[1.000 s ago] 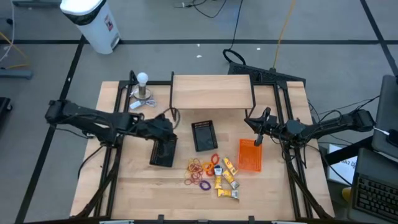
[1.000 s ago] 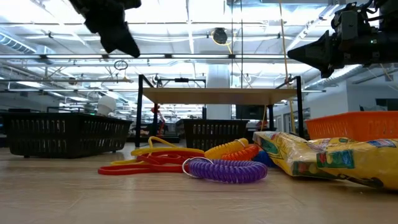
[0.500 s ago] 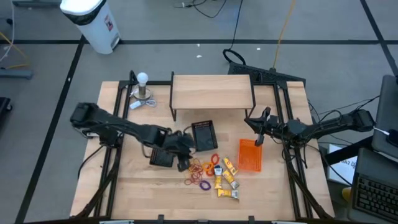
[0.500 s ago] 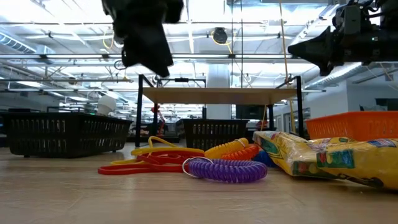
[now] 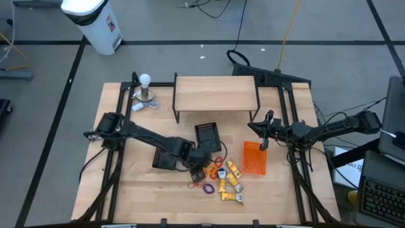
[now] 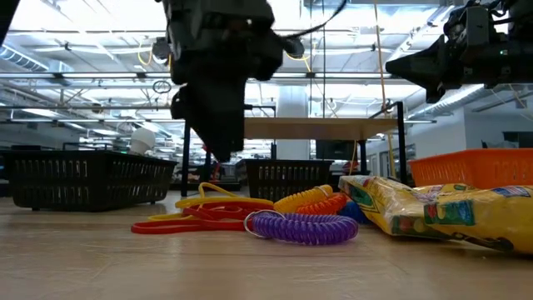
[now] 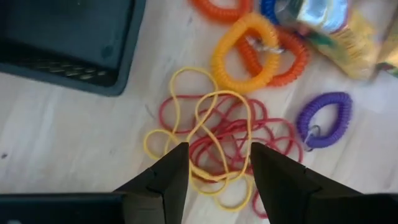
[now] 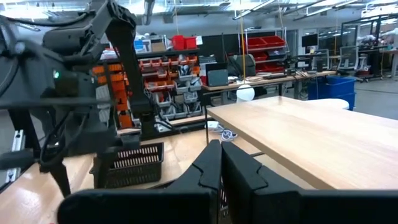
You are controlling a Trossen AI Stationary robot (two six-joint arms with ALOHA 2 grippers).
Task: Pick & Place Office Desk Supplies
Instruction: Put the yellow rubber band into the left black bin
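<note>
Where the left gripper (image 5: 201, 170) hangs over the pile, the overhead picture hides the bands beneath it, and the low view shows only its dark bulk, not the gap of its jaws; the blue item beside the packets is cut off in the wrist picture and too little shows to say what it is. A second ago this arm was back over the black tray (image 5: 166, 157) at the pile's far side with its jaws much closer together; it has since swung across to the bands and spread them. The jaws now stand parted with nothing between them, and straight ahead of their tips lies the tangle of yellow and red rubber bands (image 7: 211, 140) flat on the table (image 5: 139, 190); just beyond that tangle sit the orange coil bands (image 7: 261, 50), off to one side the purple coil band (image 7: 323, 118), and past those the yellow packets (image 5: 231, 183). The right gripper (image 5: 261, 130) has not moved: it hovers near the orange basket (image 5: 254, 158), well apart from the pile, its jaws pressed together on nothing.
</note>
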